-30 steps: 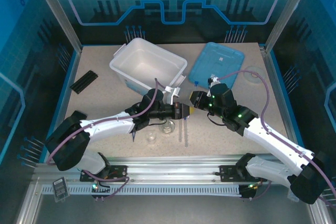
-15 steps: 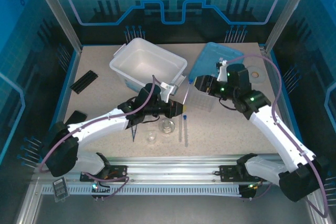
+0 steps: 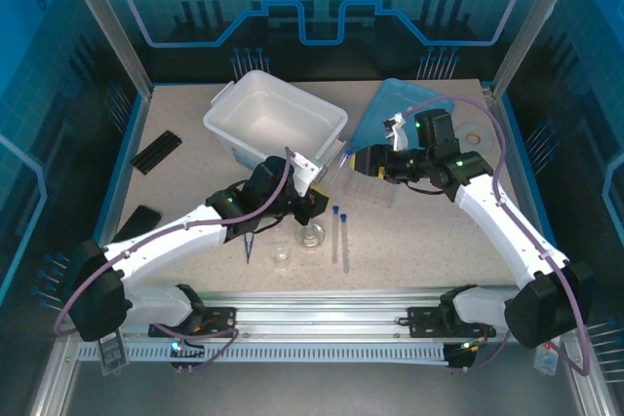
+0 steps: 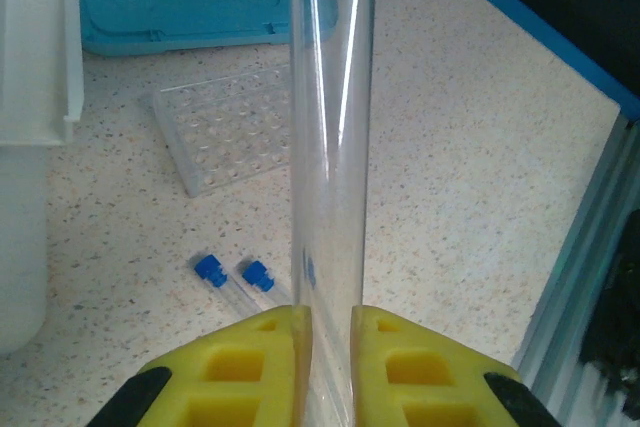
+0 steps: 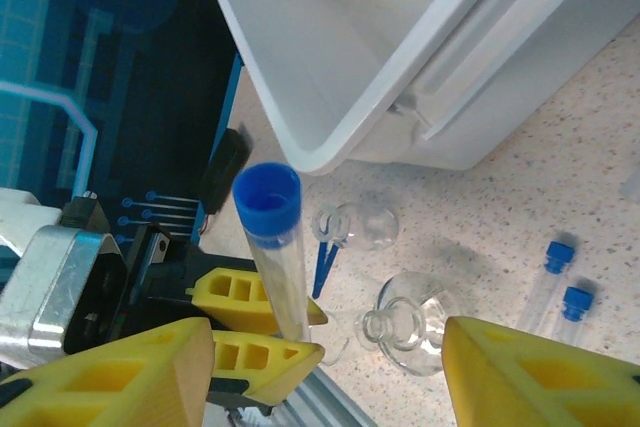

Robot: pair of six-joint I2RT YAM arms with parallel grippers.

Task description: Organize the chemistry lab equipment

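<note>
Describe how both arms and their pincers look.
The left arm and right arm have white shells, black joints and a purple cable running along each; small green lights glow on the right one. The left pincer and right pincer have blocky yellow fingers.

One blue-capped tube [image 5: 272, 267]: clear, upright, cap on top, clamped near its lower end between the yellow fingers [image 4: 270, 357] of the left gripper [image 4: 330, 347].
Two more blue-capped tubes [image 3: 334, 239]: lying flat, side by side, just right of that gripper, caps toward the far side.
Clear tube rack [image 4: 232, 125]: lying flat, beyond those, right of the gripper.
Flask [image 3: 312, 235]: just nearside of the gripper.
Small beaker [image 3: 282, 255]: near-left of it.
Tweezers [image 3: 248, 244]: thin, dark, left of the beaker.
</note>
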